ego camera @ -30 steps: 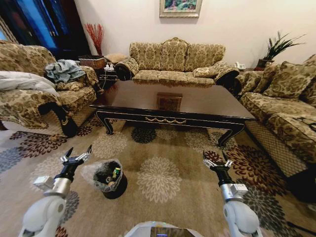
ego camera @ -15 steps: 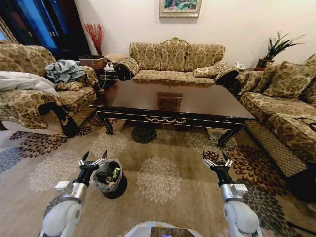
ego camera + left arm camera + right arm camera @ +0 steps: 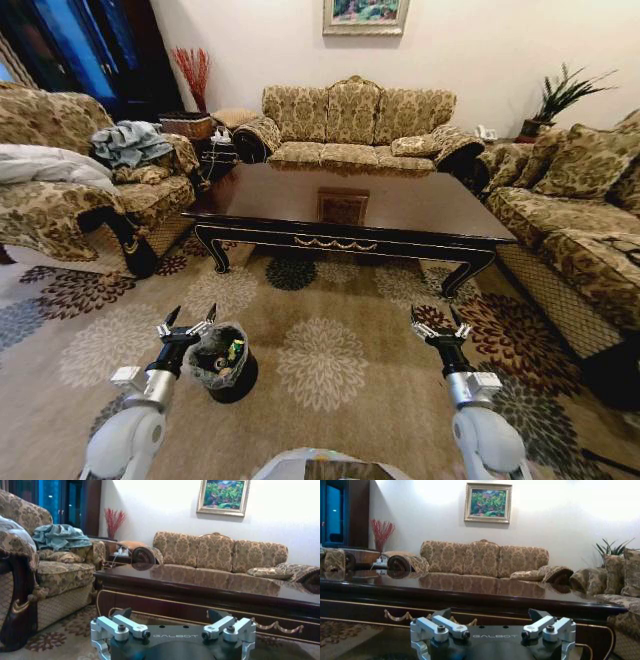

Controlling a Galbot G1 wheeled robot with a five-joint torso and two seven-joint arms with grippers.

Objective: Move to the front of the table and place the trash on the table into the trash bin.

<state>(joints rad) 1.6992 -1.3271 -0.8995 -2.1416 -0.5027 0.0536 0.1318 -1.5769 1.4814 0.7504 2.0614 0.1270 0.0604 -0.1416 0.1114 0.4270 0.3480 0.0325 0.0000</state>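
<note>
Head view: glossy dark brown wooden table [image 3: 400, 210] far ahead, its top bare; small round black bag-lined trash bin [image 3: 226, 362] near left holds trash. Left gripper [image 3: 186, 325], jaws apart, hangs just beside the bin's rim; a swing might tip it. Right gripper [image 3: 441, 322], jaws apart, hangs near right.

Left wrist view: left gripper [image 3: 172, 615] faces the table's apron.

Right wrist view: likewise.

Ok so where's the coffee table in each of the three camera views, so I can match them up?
Head view: the coffee table spans the middle of the picture, in front of the sofa.
Left wrist view: its glossy top crosses from left of centre to the right edge, above the left gripper.
Right wrist view: its top runs across the whole width, above the right gripper.
Shared landmark: the framed painting on the wall above the sofa.
</note>
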